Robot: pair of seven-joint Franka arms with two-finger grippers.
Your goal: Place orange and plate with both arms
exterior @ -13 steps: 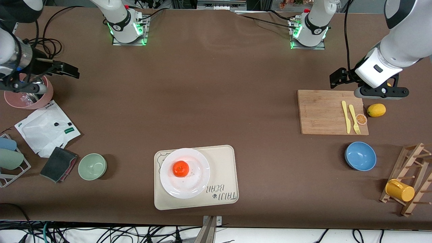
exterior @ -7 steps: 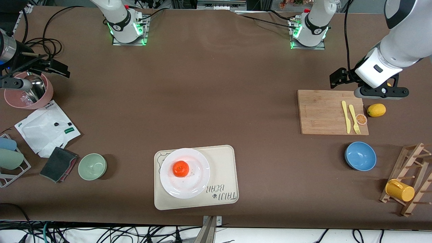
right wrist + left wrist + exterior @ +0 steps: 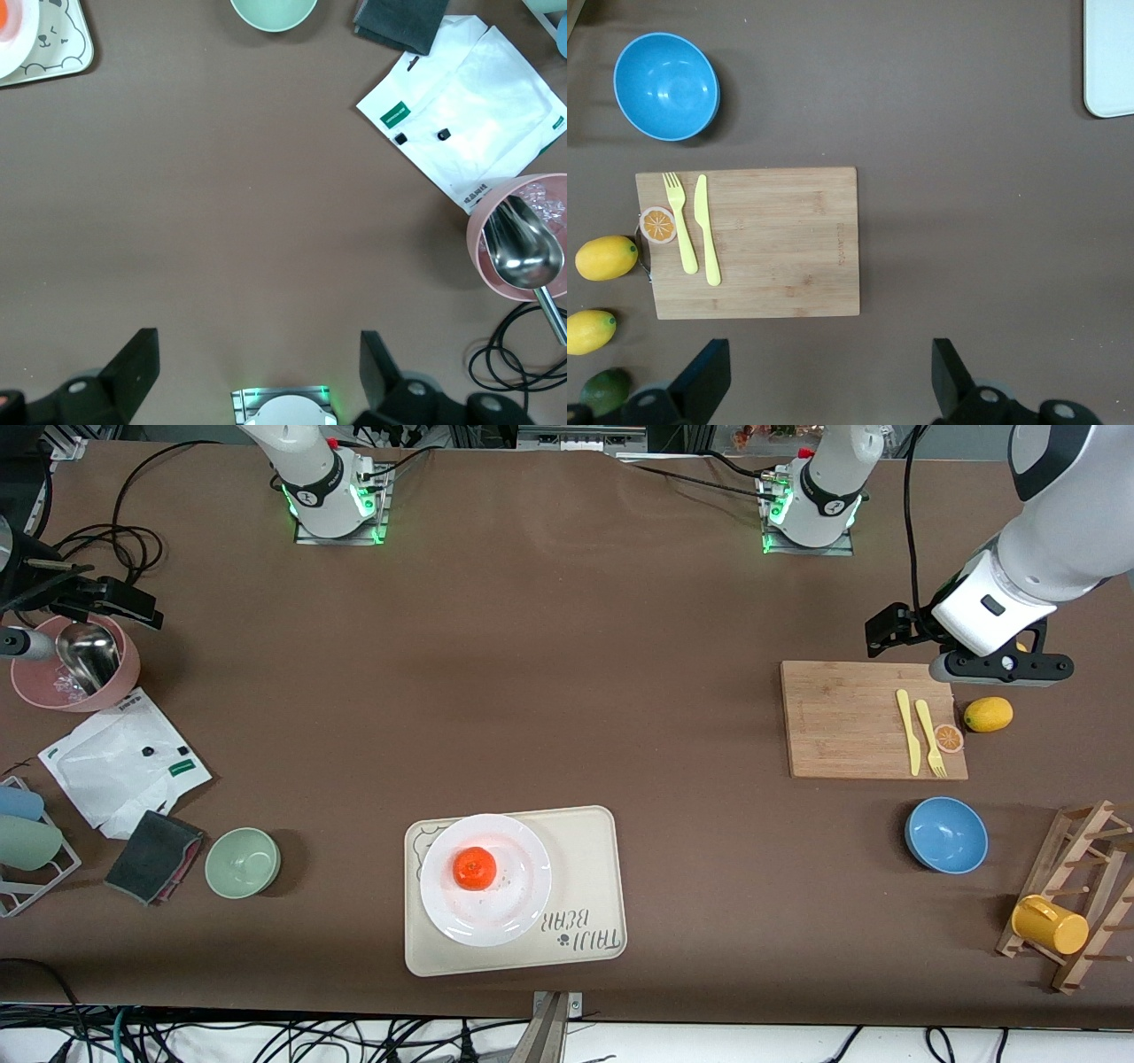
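Note:
The orange (image 3: 474, 868) lies on the white plate (image 3: 505, 908), which rests on the cream bear tray (image 3: 585, 886) near the front edge. My left gripper (image 3: 899, 631) is open and empty in the air beside the cutting board (image 3: 850, 722); in the left wrist view (image 3: 830, 381) its fingers stand wide apart. My right gripper (image 3: 124, 602) is open and empty over the table beside the pink bowl (image 3: 124, 677); the right wrist view (image 3: 257, 372) shows bare table between its fingers. That view catches the plate's edge (image 3: 22, 40) and the orange (image 3: 3, 12).
A metal scoop (image 3: 84, 657) lies in the pink bowl. A white bag (image 3: 120, 762), dark cloth (image 3: 155, 856) and green bowl (image 3: 242, 862) lie toward the right arm's end. A lemon (image 3: 988, 714), blue bowl (image 3: 946, 834) and wooden rack with a yellow mug (image 3: 1050, 924) stand toward the left arm's end.
My right gripper has drawn back toward the right arm's end of the table. The left arm, the orange and the plate have not moved.

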